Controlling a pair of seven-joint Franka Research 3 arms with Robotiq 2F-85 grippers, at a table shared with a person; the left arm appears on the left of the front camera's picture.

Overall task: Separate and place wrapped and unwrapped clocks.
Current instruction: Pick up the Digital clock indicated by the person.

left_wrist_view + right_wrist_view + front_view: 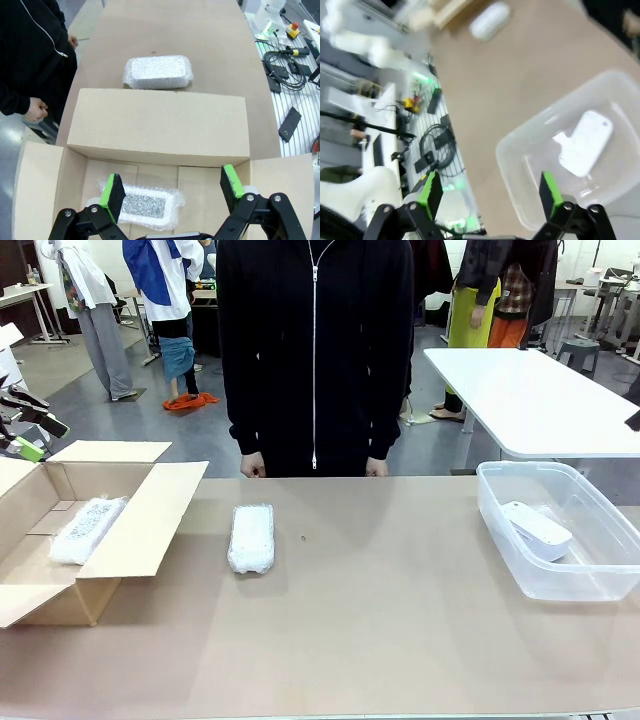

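Observation:
One wrapped clock (88, 528) lies inside the open cardboard box (150, 515) at the left. In the left wrist view this clock (147, 205) sits directly under my left gripper (171, 187), which is open and holds nothing. That gripper (35, 435) also shows at the far left edge of the front view. A second wrapped clock (251, 537) (158, 72) lies on the table just beyond the box flap. The unwrapped clock (537, 529) (585, 142) rests in the clear plastic bin (600, 580). My right gripper (490, 187) hangs open and empty near the bin's (520, 165) corner.
A person in a black zipped jacket (315, 350) stands at the far edge, hands (253, 468) at the table's rim. The box flap (160, 125) spreads toward the table's middle. Cables and gear (285, 55) lie off the table's side. The right wrist view is blurred.

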